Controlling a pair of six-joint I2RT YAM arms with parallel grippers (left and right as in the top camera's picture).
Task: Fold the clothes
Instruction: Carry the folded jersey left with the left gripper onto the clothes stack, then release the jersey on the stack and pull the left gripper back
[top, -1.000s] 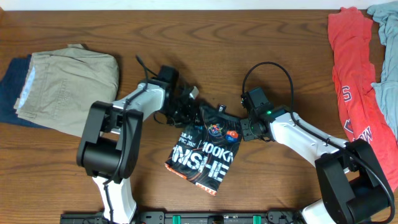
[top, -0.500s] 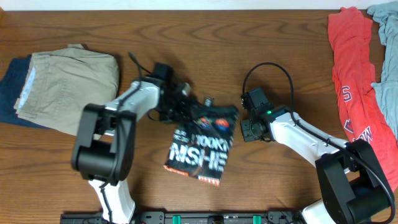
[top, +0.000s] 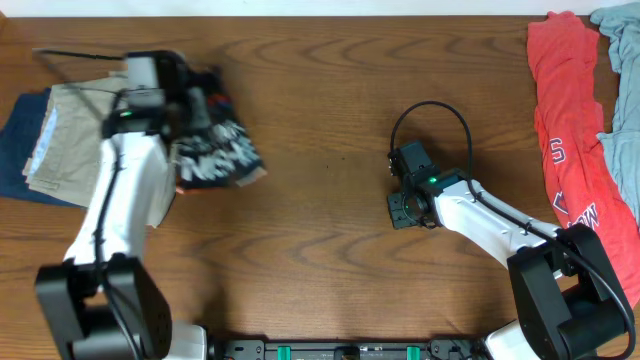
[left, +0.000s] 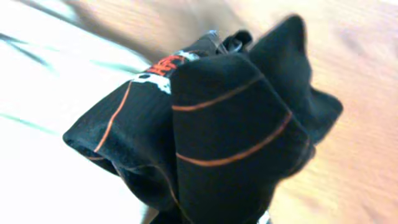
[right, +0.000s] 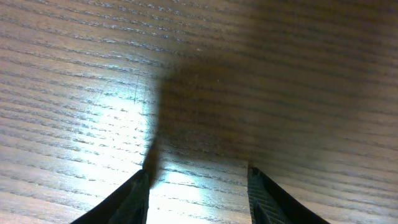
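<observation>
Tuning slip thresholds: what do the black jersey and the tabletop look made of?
The black jersey: thin, smooth knit, probably synthetic sportswear; it drapes in soft folds with faint sheen, orange lines printed on. The tabletop: wood or wood-look laminate, semi-gloss; clear grain, light glares off it in the right wrist view.

Black jersey (top: 212, 152) hangs bunched in the left gripper above the left of the counter (top: 320, 90), white lettering on top, its left side near the folded khaki garment (top: 75, 140). From the left wrist it's thick humped folds, thin orange lines curving across, a scrap of red-orange and white print at the top. Khaki lies folded over a navy piece (top: 14, 135). Far right, red shirt (top: 565, 120) and grey-blue garment (top: 622, 100) lie rumpled, unfolded
</observation>
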